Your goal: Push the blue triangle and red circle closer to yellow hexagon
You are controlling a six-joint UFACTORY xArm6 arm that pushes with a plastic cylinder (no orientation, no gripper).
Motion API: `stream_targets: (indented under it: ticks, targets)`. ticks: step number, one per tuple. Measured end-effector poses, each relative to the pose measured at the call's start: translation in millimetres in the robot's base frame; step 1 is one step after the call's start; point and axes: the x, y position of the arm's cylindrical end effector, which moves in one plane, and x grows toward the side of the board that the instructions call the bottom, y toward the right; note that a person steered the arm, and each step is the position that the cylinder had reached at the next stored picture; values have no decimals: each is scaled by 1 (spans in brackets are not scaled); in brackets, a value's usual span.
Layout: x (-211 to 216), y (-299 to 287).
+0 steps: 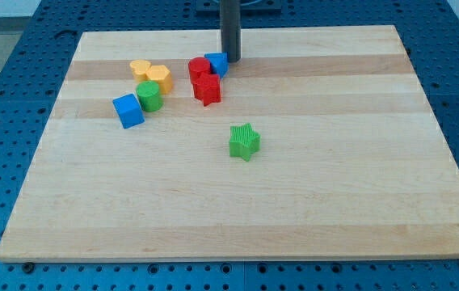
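My tip rests at the view's top centre, touching the right side of the blue triangle. The red circle sits against the triangle's left side. A red star-like block lies just below the red circle. The yellow hexagon is to the left, with a second yellow block touching its upper left. A small gap separates the red circle from the yellow hexagon.
A green round block sits just below the yellow hexagon, and a blue cube lies at its lower left. A green star stands alone near the board's middle. The wooden board lies on a blue perforated table.
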Motion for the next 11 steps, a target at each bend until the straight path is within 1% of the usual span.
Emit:
stream_targets:
  ticks: [2, 3, 4, 8, 9, 11]
  targets:
    - [-1, 55]
    - [2, 64]
    - [8, 54]
    - [10, -40]
    - [11, -39]
    - [20, 24]
